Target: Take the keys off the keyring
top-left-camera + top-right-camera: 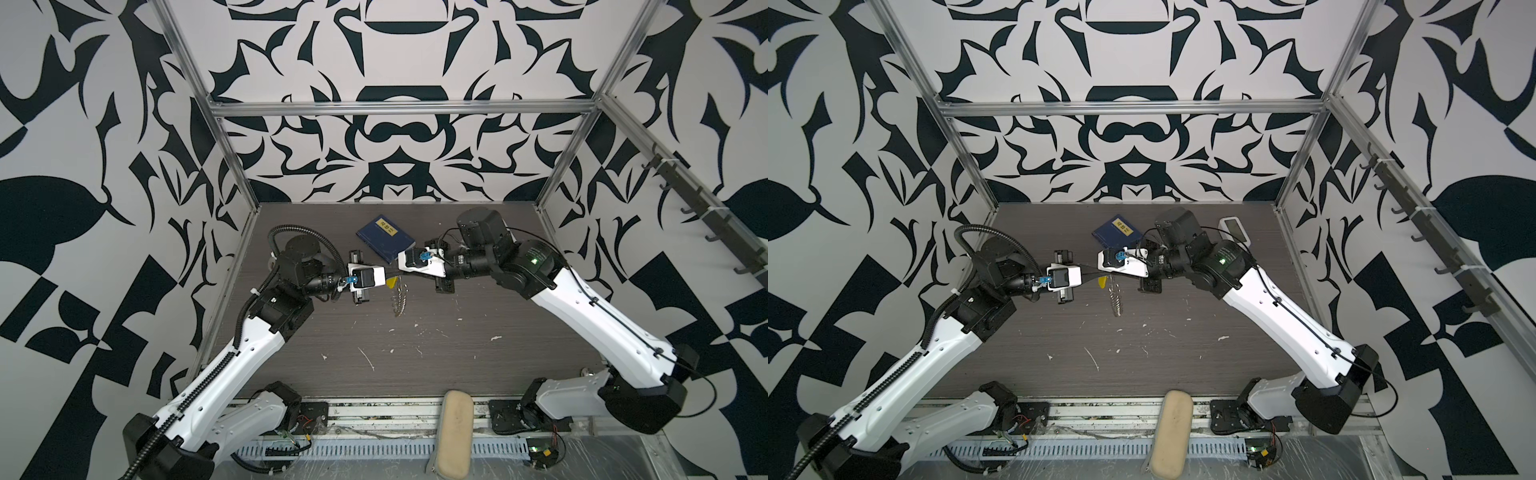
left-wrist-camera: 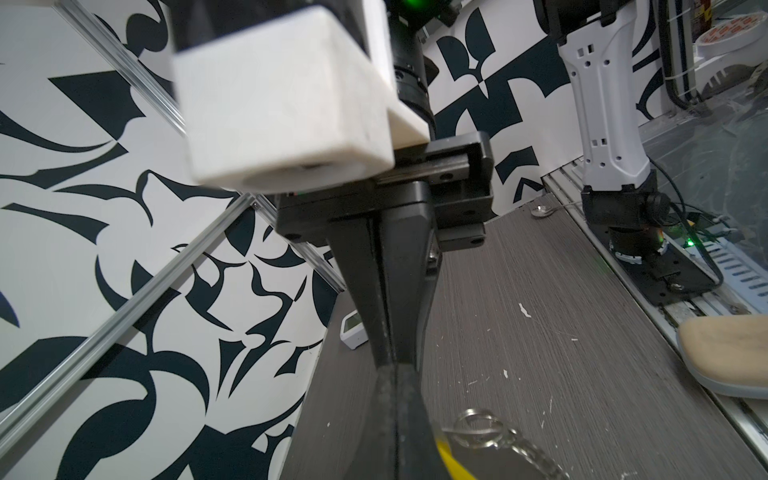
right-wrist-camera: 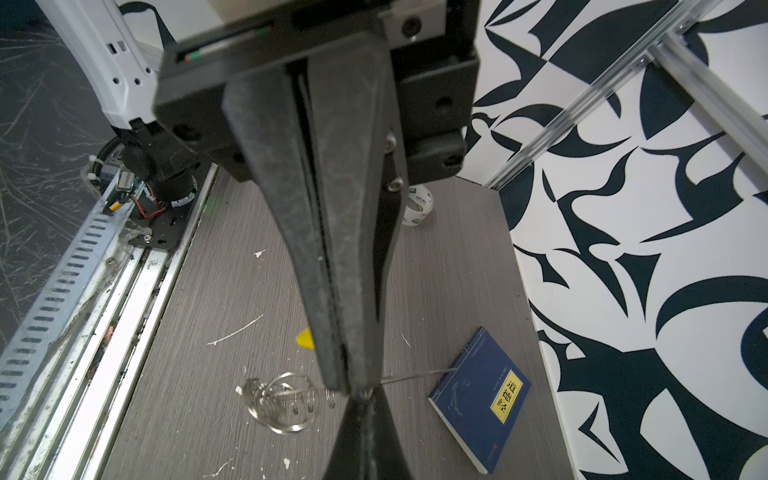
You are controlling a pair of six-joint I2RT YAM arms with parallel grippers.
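The keyring hangs in the air above the table as a thin wire (image 3: 415, 376), with a bunch of small silver rings (image 3: 282, 403) strung on it; the rings (image 1: 400, 301) dangle below both grippers. A yellow key tag (image 1: 390, 283) hangs from the wire beside them, and it shows next to my left fingers (image 2: 451, 461). My right gripper (image 3: 359, 388) is shut on the wire. My left gripper (image 2: 390, 370) is shut too, tip to tip with the right one, pinching the wire at the same spot (image 1: 395, 275).
A blue book (image 1: 385, 238) lies on the dark wood table (image 1: 457, 353) behind the grippers. A small white device (image 1: 1235, 228) sits at the back right, a tape roll (image 3: 417, 205) at the left side. A beige pouch (image 1: 453, 432) lies across the front rail.
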